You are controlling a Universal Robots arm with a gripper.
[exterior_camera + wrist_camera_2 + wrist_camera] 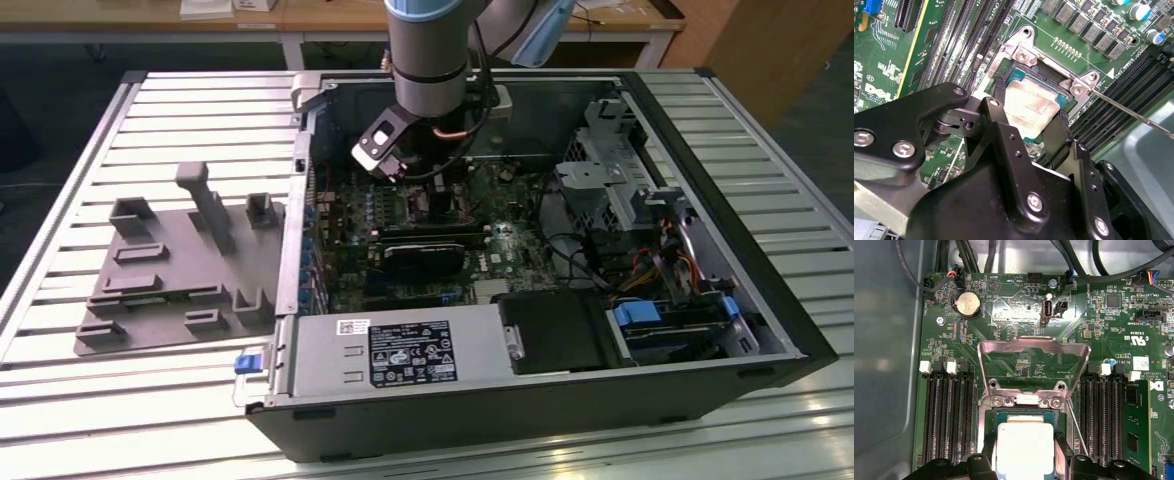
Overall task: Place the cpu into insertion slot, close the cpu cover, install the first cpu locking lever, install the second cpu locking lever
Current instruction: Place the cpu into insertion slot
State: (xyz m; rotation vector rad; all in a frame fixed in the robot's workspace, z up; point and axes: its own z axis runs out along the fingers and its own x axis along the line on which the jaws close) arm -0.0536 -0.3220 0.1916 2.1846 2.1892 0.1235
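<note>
The exterior view looked steeply down from beyond one long edge of the slatted table [94, 420], taking in the whole open computer case [534, 425] and the arm [427, 60]. Both wrist views hung close over the motherboard [884, 60] [1019, 315], sharing the insertion slot [1021, 54] [996, 401] and the cpu [1034, 107] [1024, 450].

cpu cover [1034, 343] raised off the insertion slot [1004, 416], memory slots [946, 425] flanking both sides, thin lever [1077, 430] alongside

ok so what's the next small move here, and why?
Probably ease the tool straight down a touch, with no sideways correction. It is shut on the cpu, which looks square over the insertion slot, and the cpu cover stands tipped open, clear of the path. I can't tell whether the cpu is already seated.
</note>
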